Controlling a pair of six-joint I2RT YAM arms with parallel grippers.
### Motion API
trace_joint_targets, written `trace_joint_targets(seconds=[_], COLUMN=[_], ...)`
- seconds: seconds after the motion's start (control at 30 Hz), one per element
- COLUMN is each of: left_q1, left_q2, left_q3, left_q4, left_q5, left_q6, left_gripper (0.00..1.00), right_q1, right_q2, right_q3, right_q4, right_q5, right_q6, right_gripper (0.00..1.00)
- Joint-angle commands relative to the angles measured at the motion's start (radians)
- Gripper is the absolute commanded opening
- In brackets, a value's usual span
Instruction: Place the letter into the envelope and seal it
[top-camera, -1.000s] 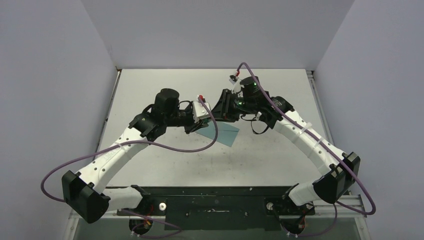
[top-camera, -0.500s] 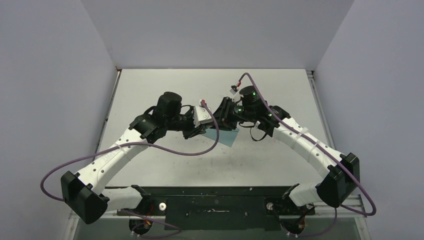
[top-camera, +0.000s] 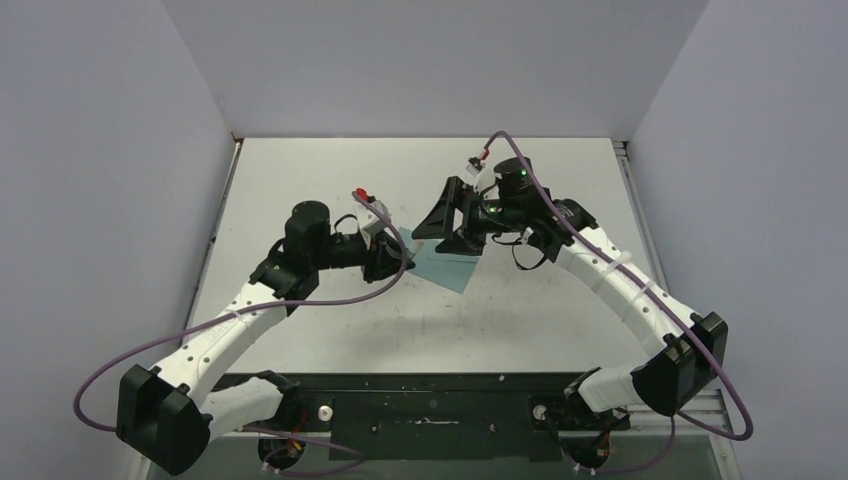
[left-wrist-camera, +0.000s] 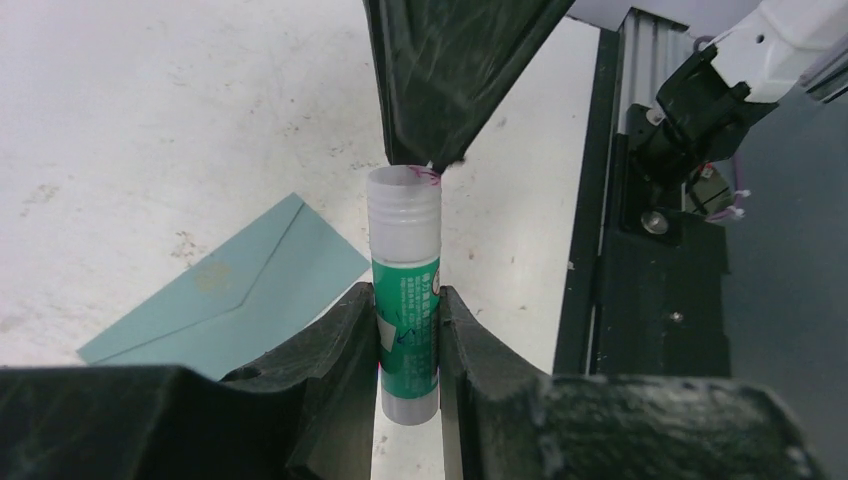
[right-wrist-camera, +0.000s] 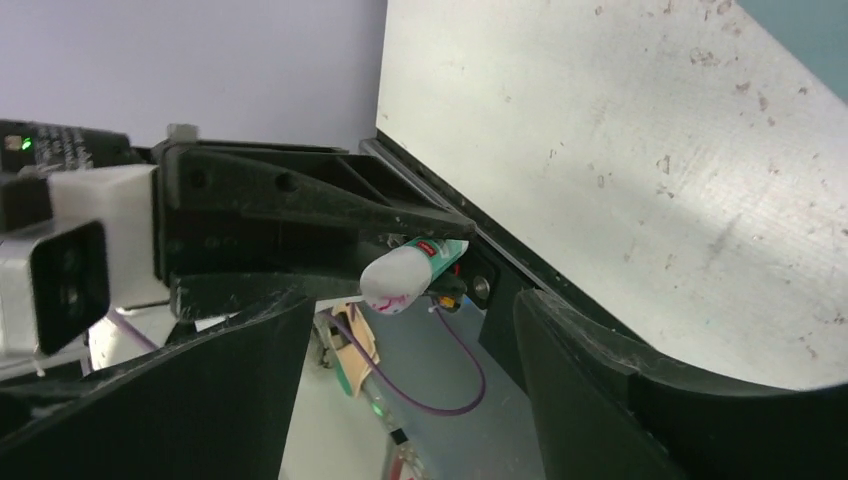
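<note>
The left tool (left-wrist-camera: 408, 300) pinches a white-and-green glue stick (left-wrist-camera: 404, 225) facing the spread right tool (right-wrist-camera: 412, 300), above the teal envelope (left-wrist-camera: 235, 300) lying flat on the scuffed pale bench (top-camera: 520, 310) between plain grey walls (top-camera: 420, 60).

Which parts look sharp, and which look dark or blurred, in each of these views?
Top external: even soft light, faint shadows on the table. Left wrist: the glue stick and the envelope are sharp; the left end effector, near the lens, is dark. Right wrist: the right end effector is dark and soft, the table bright.
</note>
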Motion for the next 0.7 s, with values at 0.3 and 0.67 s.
trace_joint_targets(seconds=[0.3, 0.67], left_q1=[0.038, 0.038], left_q2=[0.001, 0.01], left_q3=[-0.115, -0.078], left_q4=[0.537, 0.527], left_q5=[0.158, 0.193], left_q6=[-0.448, -0.441], left_gripper=[0.0, 0.0], right_q1=[-0.036, 0.019], right_q2=[-0.219, -0.056], right_q3=[-0.183, 0.16], right_q4=[0.324, -0.043], right_q5=[0.037, 0.072], right_q6=[0.18, -0.33], right_gripper=[0.91, 0.7])
